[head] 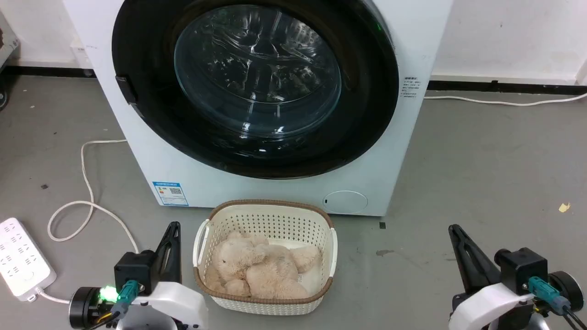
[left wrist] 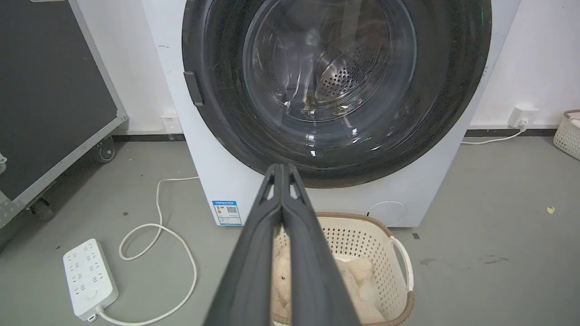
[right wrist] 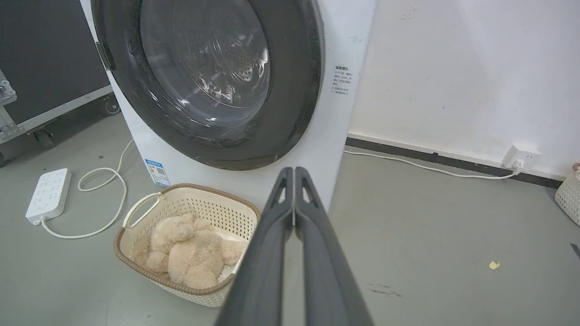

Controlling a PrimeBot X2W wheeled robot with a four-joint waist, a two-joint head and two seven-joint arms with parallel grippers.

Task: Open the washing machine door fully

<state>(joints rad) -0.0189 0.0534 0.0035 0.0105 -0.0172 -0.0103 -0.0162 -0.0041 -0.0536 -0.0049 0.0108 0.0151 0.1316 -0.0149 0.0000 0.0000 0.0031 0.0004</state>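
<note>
— What are the two tools doing?

— The left tool (head: pixel 173 228) sits low on the robot's left. Its two dark fingers are pressed together along their length, with nothing between them. The right tool (head: pixel 454 229), low on the other side, is the same: fingers closed on each other, holding nothing.

— Touching anything?

— No. Both point up toward the washer (head: pixel 151 156), clear of everything, over the grey floor (head: pixel 481 174). Between them stands a cream basket (head: pixel 270 202) with a brown rim and a beige plush toy (head: pixel 261 266) curled inside. The left tool is just beside the basket's left handle, and the right one is well apart from it.

— And the washing machine door (head: pixel 257 87)?

— Beyond the basket, well apart from both tools and higher than their tips. It's a big glossy black round with a clear glass bowl in the middle. It lies flat against the white front, closed as far as I can tell. A small dark tab (head: pixel 125 90) sits on its left edge, the left tool's side.

— Anything else nearby?

— A small round white flap (head: pixel 345 202) low on the washer, just behind the basket. There's also a white power strip (head: pixel 18 259) on the floor left of the left tool, and a white cable (head: pixel 91 203) looping toward the washer
</note>
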